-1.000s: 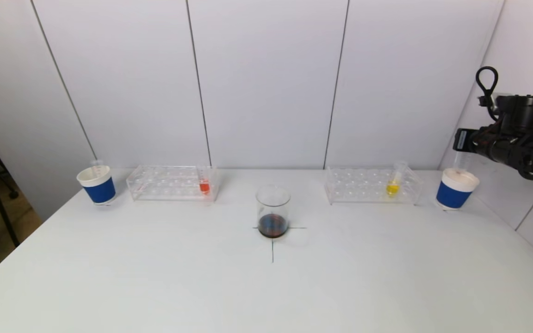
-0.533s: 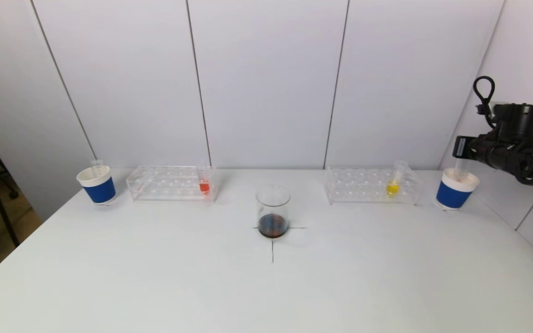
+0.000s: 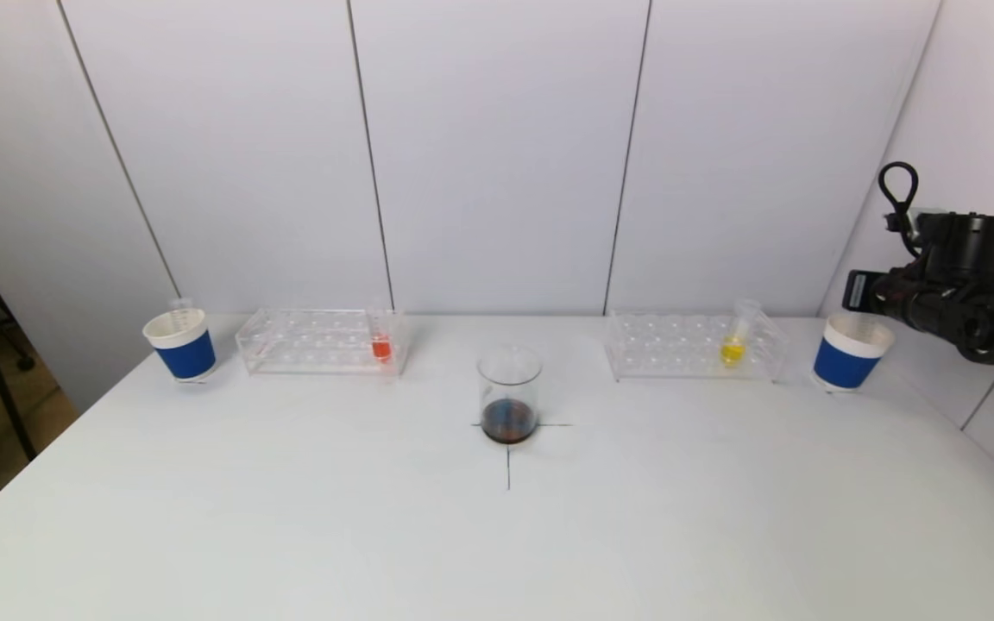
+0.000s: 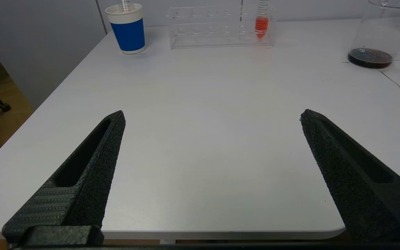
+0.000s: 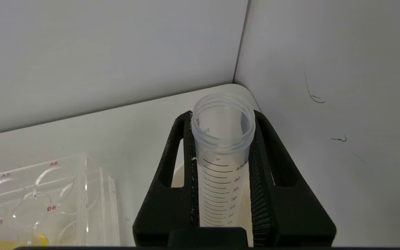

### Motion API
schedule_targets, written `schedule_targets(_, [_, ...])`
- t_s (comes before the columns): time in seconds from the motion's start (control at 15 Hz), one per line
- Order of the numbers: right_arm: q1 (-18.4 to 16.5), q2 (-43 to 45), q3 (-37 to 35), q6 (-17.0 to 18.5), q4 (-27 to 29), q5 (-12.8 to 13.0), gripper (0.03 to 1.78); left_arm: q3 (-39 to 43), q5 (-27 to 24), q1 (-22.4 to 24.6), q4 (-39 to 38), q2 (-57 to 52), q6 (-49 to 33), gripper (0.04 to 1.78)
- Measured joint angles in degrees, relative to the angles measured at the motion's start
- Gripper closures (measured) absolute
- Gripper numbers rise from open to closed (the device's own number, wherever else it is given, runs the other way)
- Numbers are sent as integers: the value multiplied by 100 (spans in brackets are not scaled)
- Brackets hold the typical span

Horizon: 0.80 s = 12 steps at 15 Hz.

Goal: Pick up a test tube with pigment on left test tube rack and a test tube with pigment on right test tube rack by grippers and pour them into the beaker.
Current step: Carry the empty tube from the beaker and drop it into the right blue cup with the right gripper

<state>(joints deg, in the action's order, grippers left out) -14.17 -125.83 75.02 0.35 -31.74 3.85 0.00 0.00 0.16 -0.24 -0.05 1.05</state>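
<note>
The left test tube rack point(image 3: 320, 341) holds a tube of red pigment point(image 3: 381, 345), which the left wrist view shows as well point(image 4: 261, 24). In the right rack point(image 3: 691, 345) stands a tube of yellow pigment point(image 3: 732, 349). The beaker point(image 3: 509, 392) sits mid-table with dark liquid at its bottom. My right gripper point(image 3: 858, 291) hangs over the right blue cup point(image 3: 851, 354), shut on an empty graduated test tube point(image 5: 222, 139) whose lower end reaches down into that cup. My left gripper point(image 4: 212, 116) is open above the table's near left edge, holding nothing, and is out of the head view.
A second blue cup point(image 3: 182, 345) with an empty tube point(image 3: 179, 304) in it stands left of the left rack. The wall corner is close behind the right cup. A black cross point(image 3: 508, 457) marks the table under the beaker.
My right gripper has come down with the empty tube, which has sunk into the right cup and now barely shows in the head view. Nothing else has moved.
</note>
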Motion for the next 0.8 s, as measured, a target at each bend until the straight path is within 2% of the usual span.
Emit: schedule_targets(0.8, [-24, -40, -167, -20, -150, 0, 134, 0, 0, 0, 0, 0, -1, 6])
